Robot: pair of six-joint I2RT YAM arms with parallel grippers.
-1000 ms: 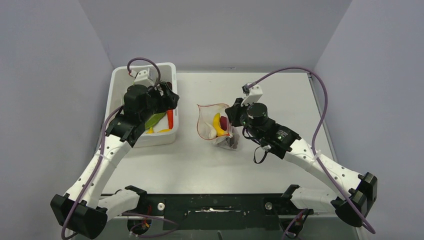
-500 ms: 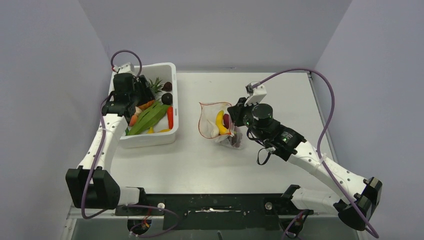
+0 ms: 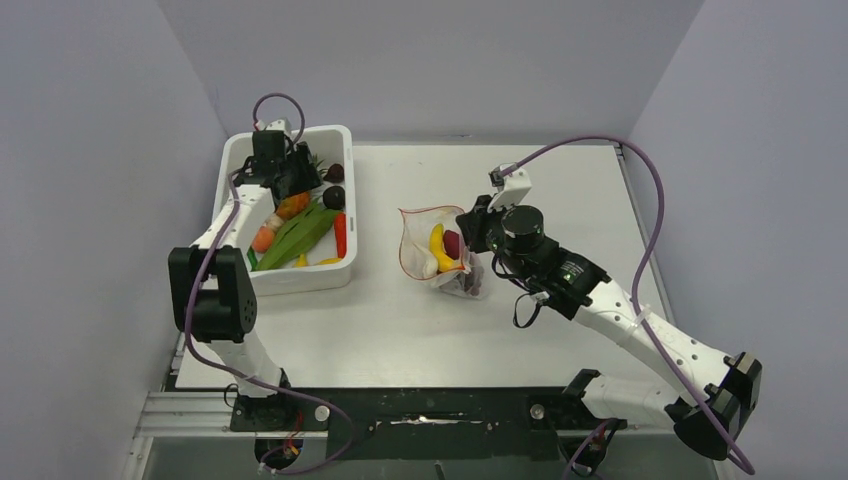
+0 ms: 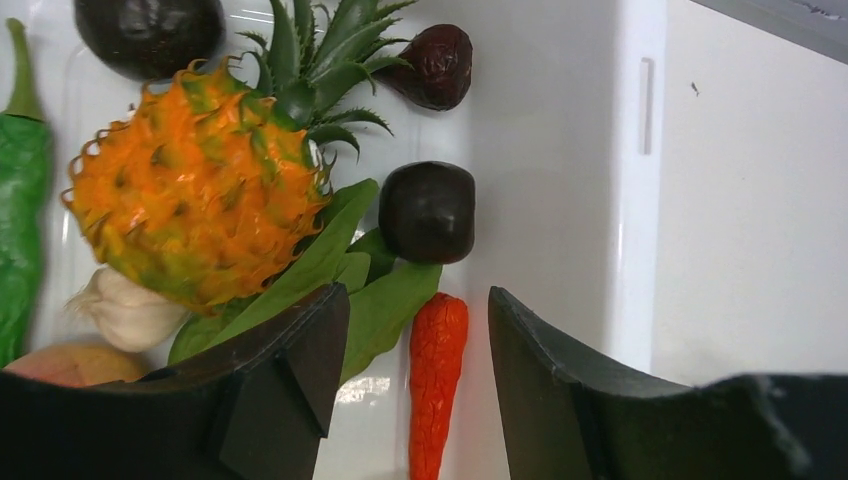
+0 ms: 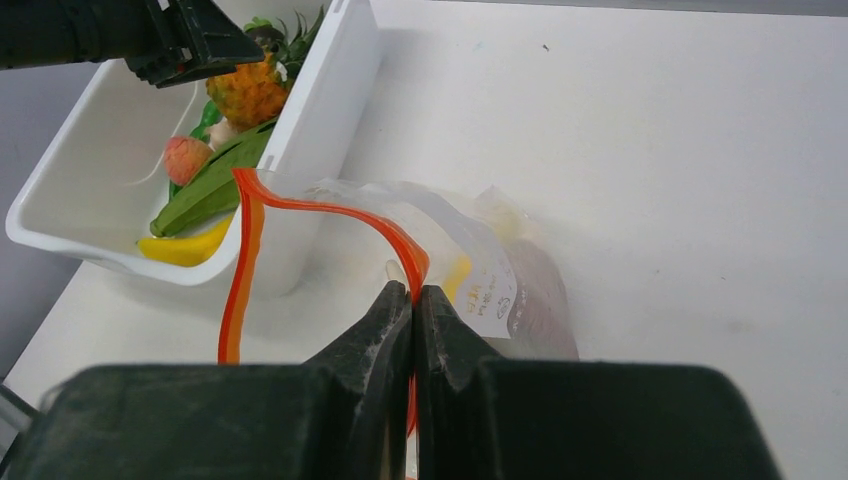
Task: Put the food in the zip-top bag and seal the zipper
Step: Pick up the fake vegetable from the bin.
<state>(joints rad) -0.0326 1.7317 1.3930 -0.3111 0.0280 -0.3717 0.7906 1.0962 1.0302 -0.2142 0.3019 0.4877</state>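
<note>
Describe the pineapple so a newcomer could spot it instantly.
Find the white tub at the far left corner of the table. Inside lies the pineapple, beside the long green pod. It alone is spiky and orange, with a green leafy crown.

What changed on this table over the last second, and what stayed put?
The left gripper swung from above the right rim of the white tub to its far end, open and empty, near the pineapple. The right gripper stayed shut on the zipper of the zip-top bag, which kept its place.
</note>
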